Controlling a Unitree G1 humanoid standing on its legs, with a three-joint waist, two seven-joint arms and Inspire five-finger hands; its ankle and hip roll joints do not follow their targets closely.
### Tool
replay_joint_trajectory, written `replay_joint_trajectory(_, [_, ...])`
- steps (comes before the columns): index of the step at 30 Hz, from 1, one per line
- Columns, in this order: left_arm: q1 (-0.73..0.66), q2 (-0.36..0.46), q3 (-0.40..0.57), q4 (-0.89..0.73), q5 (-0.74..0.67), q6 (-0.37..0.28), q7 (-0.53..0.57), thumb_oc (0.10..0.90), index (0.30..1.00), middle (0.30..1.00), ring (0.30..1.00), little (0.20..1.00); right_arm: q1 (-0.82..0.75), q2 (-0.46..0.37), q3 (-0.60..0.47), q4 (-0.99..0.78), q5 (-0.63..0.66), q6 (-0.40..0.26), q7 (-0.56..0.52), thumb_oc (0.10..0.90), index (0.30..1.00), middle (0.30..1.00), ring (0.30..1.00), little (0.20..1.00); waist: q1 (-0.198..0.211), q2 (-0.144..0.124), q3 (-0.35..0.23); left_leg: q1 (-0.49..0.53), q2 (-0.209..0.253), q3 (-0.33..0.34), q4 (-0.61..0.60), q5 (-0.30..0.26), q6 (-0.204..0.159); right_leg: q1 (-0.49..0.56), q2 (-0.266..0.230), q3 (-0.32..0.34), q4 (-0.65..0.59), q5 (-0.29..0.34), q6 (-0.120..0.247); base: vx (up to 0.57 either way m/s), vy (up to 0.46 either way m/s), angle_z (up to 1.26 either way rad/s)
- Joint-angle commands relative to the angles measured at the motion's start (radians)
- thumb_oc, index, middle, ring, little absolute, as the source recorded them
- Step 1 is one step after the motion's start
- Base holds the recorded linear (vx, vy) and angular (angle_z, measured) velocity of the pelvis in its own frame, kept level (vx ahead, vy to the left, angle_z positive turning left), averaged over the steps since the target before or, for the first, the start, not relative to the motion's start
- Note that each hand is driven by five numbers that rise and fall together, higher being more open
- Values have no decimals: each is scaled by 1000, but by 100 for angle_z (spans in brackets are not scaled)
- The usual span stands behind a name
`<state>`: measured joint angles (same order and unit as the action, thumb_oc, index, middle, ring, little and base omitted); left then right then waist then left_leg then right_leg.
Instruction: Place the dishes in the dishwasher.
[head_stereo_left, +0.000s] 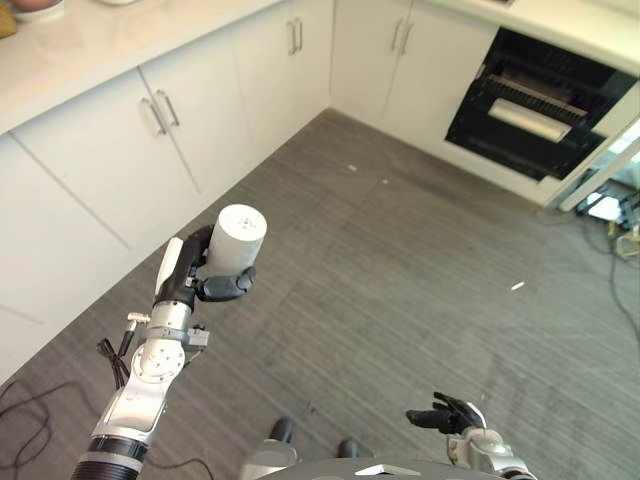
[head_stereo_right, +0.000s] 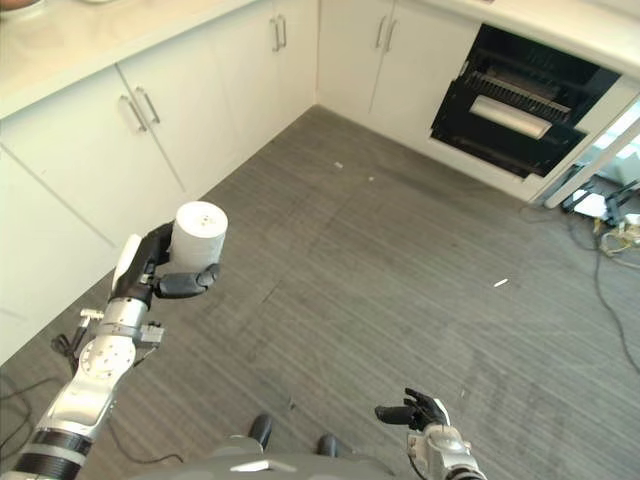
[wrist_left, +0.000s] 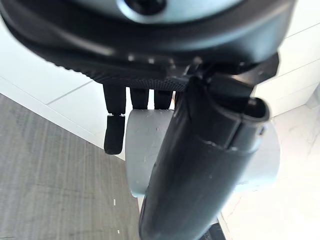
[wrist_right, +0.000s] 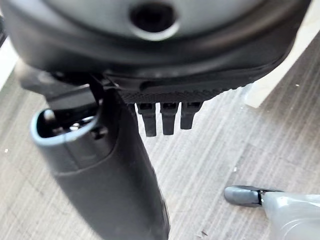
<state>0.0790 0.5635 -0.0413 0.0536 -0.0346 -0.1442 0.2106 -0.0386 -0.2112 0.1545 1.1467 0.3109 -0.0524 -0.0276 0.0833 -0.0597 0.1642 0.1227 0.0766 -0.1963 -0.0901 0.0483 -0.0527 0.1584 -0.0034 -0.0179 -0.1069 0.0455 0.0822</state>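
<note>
The robot is in the carry step. Its left hand (head_stereo_left: 195, 270) holds a white cup (head_stereo_left: 236, 240) upside down above the floor (head_stereo_left: 400, 280), fingers and thumb curled round the cup's side; the left wrist view shows the same grasp, the cup (wrist_left: 150, 150) pressed between thumb and fingers (wrist_left: 114, 132). The cup hangs near the white cabinets (head_stereo_left: 110, 160) under the bench (head_stereo_left: 90, 45), touching neither. The right hand (head_stereo_left: 448, 414) sits low by the robot's right side, fingers loosely extended and holding nothing.

The dishwasher (head_stereo_left: 540, 110) stands open at the far right of the kitchen, well apart from the cup, with a rack (head_stereo_left: 530, 120) showing inside its dark cavity. Judging from this, the loading itself has not begun. The next move calls for the robot to walk or turn towards the dishwasher, keep the cup steady, and bring the left arm across to the rack before letting go.

No brand, label or legible writing shows on the cup, cabinets or dishwasher.
</note>
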Motion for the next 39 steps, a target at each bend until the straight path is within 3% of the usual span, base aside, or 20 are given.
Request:
replay_joint_trajectory(1, [-118, 46, 45, -132, 15, -104, 19, 400, 300, 300, 300, 300, 73, 0, 26, -6, -25, 6, -5, 800, 900, 900, 900, 900, -63, 6, -76, -67, -46, 27, 7, -41, -16, -26, -95, 9, 20, -60, 63, 116, -28, -41])
replay_joint_trajectory(20, [-126, 30, 1, -151, 2, -94, -21, 400, 300, 300, 300, 300, 90, 6, 37, 49, -30, 15, 17, 800, 900, 900, 900, 900, -103, 9, -107, -18, -22, 66, 3, -68, -13, -16, -79, 62, 20, -71, 55, 23, -19, -20])
replay_joint_trajectory(25, [-160, 20, -35, -143, -17, -86, -24, 400, 300, 300, 300, 300, 74, 5, 33, 41, -19, 17, 19, 800, 900, 900, 900, 900, -114, 19, -73, -41, -15, 40, 13, -51, -9, -87, -54, 74, 153, -110, 41, -64, -20, -3])
replay_joint_trajectory(28, [-168, 10, -43, -128, -26, -79, -24, 400, 300, 300, 300, 300, 79, 4, 25, 39, -18, 14, 13, 800, 900, 900, 900, 900, -116, 17, -71, -51, -13, 34, 15, -44, -19, -84, -54, 50, 141, -113, 36, -2, -59, 17])
replay_joint_trajectory(33, [-152, -22, -46, -109, -50, -64, -32, 400, 300, 300, 300, 300, 95, -2, -22, 50, -5, 11, -11, 800, 900, 900, 900, 900, -116, 21, -55, -46, 29, 29, 22, -31, -68, -46, -42, -13, 124, -123, 21, 51, -112, 28])
replay_joint_trajectory(39, [-98, -33, -7, -107, -66, -57, -33, 400, 300, 300, 300, 300, 100, -7, 0, 26, -23, 8, -7, 800, 900, 900, 900, 900, -114, 22, -38, -63, 58, 19, 110, -57, -86, -31, -9, -22, 144, -149, -10, 31, -159, 20])
